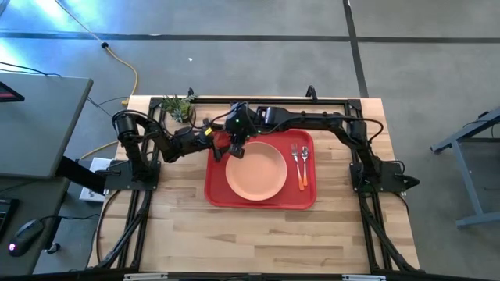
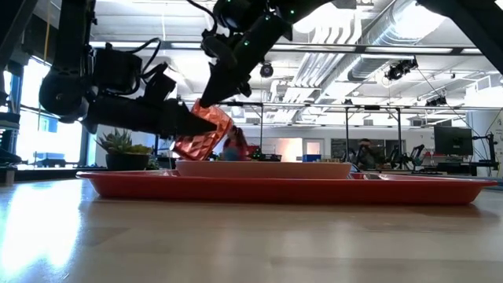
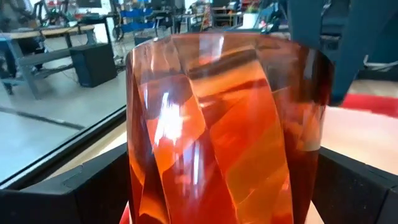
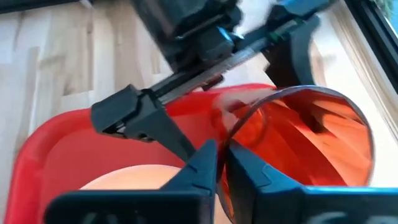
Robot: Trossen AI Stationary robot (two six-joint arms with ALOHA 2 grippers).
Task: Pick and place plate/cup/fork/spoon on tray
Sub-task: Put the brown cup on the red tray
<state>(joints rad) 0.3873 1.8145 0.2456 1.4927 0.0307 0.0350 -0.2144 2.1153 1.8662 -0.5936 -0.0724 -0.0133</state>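
The translucent orange-red cup (image 1: 222, 144) is held tilted over the far left corner of the red tray (image 1: 215, 191). My left gripper (image 1: 212, 143) reaches in level from the table's left and is open around it. My right gripper (image 1: 234, 150) comes from above and the right and is shut on its rim. The peach-pink plate (image 1: 255, 170) lies flat in the tray's middle. The fork (image 1: 295, 160) and the spoon (image 1: 305, 164), both with orange handles, lie side by side on the tray's right part. My left gripper has the cup between its two open fingers (image 3: 93, 186), one on each side of the body, coming level from the table's left. The cup sits tilted in the hold (image 2: 200, 132), just above the tray's far left corner. My right gripper pinches the cup's rim (image 4: 227, 134) with one finger inside the mouth and one outside. The fingers (image 4: 202, 165) slant down from above. In the low view they meet the cup's upper edge (image 2: 214, 106).
A small green potted plant (image 1: 178, 105) stands at the table's far left, just behind my left arm. Bare wooden table (image 1: 258, 242) lies in front of the tray. A desk (image 1: 39, 117) stands left of the table.
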